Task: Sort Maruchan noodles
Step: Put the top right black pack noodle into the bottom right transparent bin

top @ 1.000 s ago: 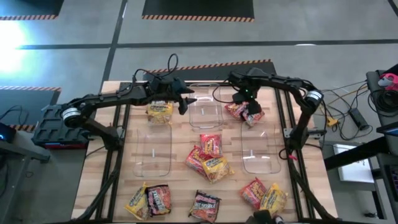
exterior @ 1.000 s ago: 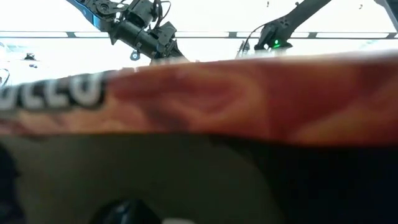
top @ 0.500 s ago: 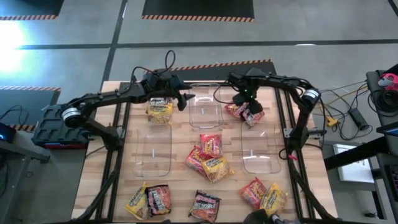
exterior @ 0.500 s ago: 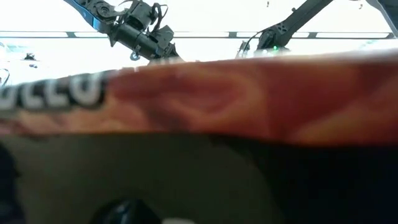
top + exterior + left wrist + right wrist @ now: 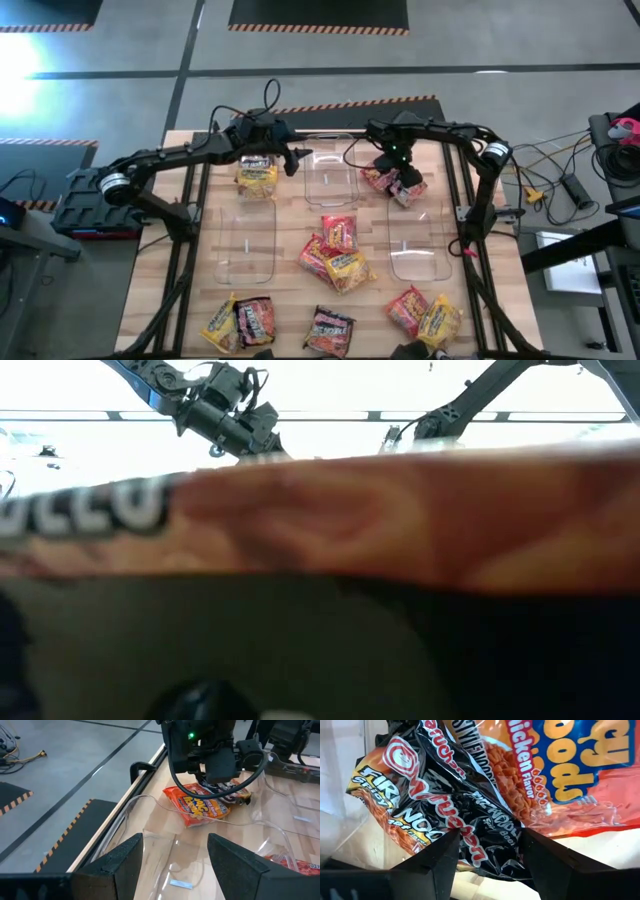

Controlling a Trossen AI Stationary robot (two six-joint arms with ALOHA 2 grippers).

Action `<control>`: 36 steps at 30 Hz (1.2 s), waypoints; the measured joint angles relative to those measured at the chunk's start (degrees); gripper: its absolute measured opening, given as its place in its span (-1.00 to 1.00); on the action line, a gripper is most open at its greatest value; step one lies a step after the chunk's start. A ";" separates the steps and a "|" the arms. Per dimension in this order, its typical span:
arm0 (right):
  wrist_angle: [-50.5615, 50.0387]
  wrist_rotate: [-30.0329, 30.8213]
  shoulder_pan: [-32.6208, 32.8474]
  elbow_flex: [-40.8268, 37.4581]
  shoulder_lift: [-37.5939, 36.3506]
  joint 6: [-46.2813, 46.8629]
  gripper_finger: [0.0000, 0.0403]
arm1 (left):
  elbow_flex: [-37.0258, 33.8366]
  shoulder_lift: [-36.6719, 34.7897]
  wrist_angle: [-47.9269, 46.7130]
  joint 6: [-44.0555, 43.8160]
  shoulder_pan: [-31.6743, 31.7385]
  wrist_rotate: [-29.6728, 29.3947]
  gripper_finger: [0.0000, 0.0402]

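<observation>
A black Maruchan packet lies on a red-orange one at the table's far right. My right gripper points down over the pair, open, one finger on each side of the black packet's middle. My left gripper hovers open above a clear bin at the far middle, with nothing between its fingers. A yellow packet lies at the far left. More red, yellow and dark packets lie mid-table and along the near edge. My right gripper comes at the black packet's middle from above, fingers pointing down and set across it. Whether the fingers touch it I cannot tell. The packet lies flat on the red-orange packet.
Clear bins stand at near left and near right. Further packets lie at the near middle and near right. A packet close to the lens blocks most of the low view. Black frame rails run along both table sides.
My right gripper has sunk a little toward the black packet and rolled slightly about its own axis. The packets have kept their places.
</observation>
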 joint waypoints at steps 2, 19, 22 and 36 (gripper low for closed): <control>-0.07 -0.12 0.00 -0.10 0.00 -0.71 -0.04 | 0.00 0.00 0.01 0.00 0.17 0.01 0.03; -2.27 0.10 0.00 -0.16 0.00 -0.99 -0.78 | 0.00 0.00 0.00 -0.02 0.53 0.00 0.03; -4.05 0.11 0.00 0.17 -0.01 -0.08 -0.86 | 0.00 0.00 0.01 -0.01 0.53 0.00 0.03; -8.12 0.11 0.00 1.44 -4.26 3.68 -0.96 | 0.00 0.00 0.00 -0.22 0.53 0.00 0.03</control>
